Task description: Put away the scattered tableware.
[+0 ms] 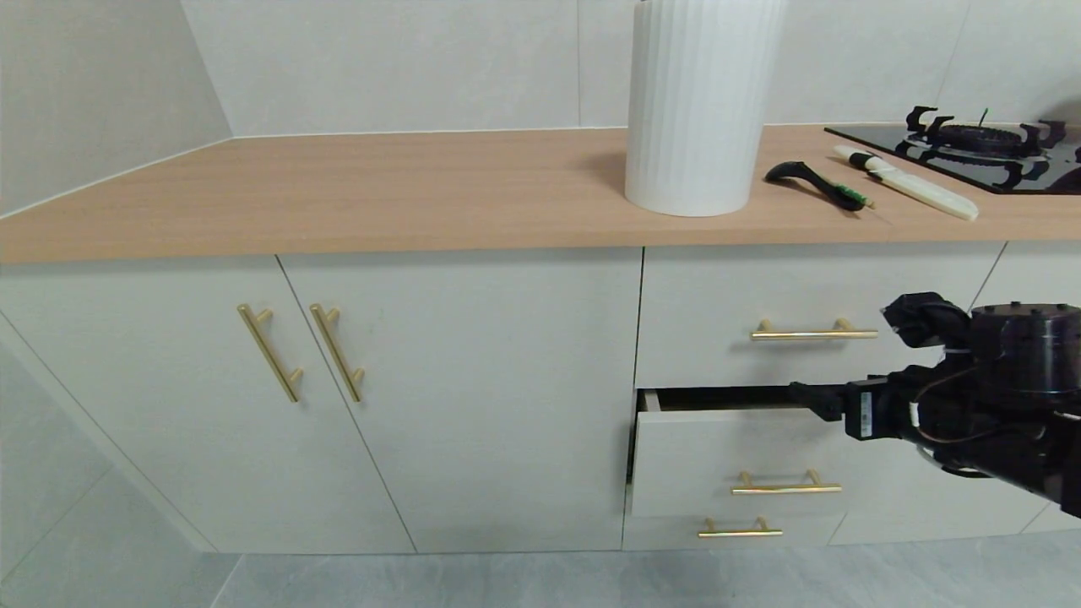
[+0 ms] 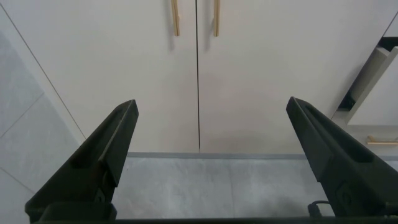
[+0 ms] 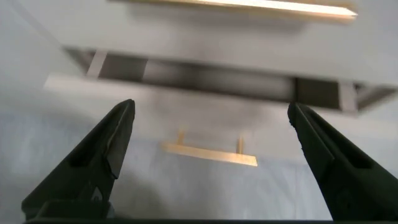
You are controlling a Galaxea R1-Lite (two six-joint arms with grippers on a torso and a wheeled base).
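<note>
Landmark: tall white ribbed cylinder [image 1: 694, 110], matte, fluted top to bottom, upright on the wood-grain counter [image 1: 380, 190].

You had two pieces of tableware lying flat on the counter just right of the cylinder. Nearest it was a black-handled utensil [image 1: 812, 183] with a curved grip and a green tip. Just beyond lay a long pale knife [image 1: 908, 183], white with a dark band near one end. Whether the two touched could not be told. Farther right of the cylinder was a glossy black glass hob [image 1: 971, 152] with a heavy dark burner grate.

Below the cylinder and slightly right, the middle drawer [image 1: 718, 460] stood partly pulled out, with a flat pale-grey front, a slim brass bar handle [image 1: 785, 487] and a dark gap along the top. Your right claw [image 1: 815, 397] sat at that gap, its fingers spread wide and gripping nothing. Contact with the drawer could not be told.

Below and left of the cylinder were two smooth pale cabinet doors [image 2: 249, 74]. Your left claw [image 2: 211, 102] faced them low, over the grey tiled floor [image 2: 211, 180]. Its black wedge-shaped fingers [image 2: 115, 143] were wide apart and empty.
</note>
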